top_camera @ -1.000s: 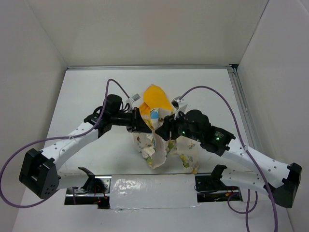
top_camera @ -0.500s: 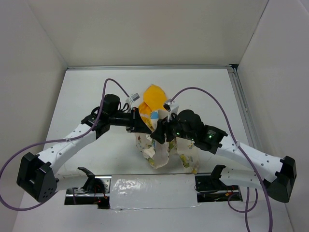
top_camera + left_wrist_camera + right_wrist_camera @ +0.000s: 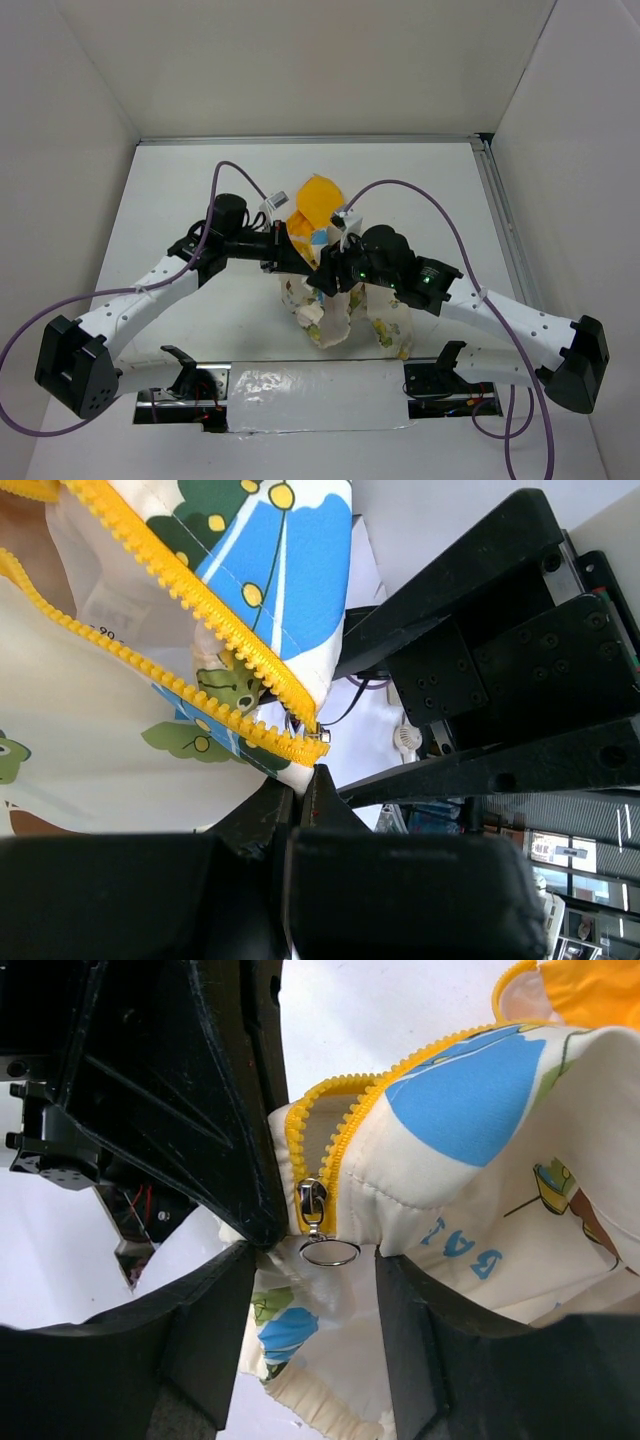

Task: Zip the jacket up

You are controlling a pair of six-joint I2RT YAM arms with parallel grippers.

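**A:** How do the left jaws stand?

**B:** Pressed together. They pinch the jacket point(image 3: 120, 740) at its edge, right under the end of the yellow zip teeth point(image 3: 180, 685).

**A:** And the right jaws?

**B:** Spread apart. The round pull tab point(image 3: 329, 1251) hangs between them, and as far as I can see it touches neither side. The slider point(image 3: 312, 1200) sits just above the tab at the low end of the zip. Above the slider the teeth run off in two separate rows.

**A:** Where is the jacket on the whole?

**B:** From above, it is bunched between the two wrists over the middle of the bench point(image 3: 180, 190). The left arm point(image 3: 150, 290) and the right arm point(image 3: 500, 320) reach in to it from either side. The orange hood point(image 3: 320, 200) is on the far side. The cream printed body sags toward the near edge.

**A:** Does it rest on the bench?

**B:** I cannot tell whether the lowest folds touch it.

**A:** Anything else around?

**B:** A purple cable point(image 3: 235, 170) loops over each arm.
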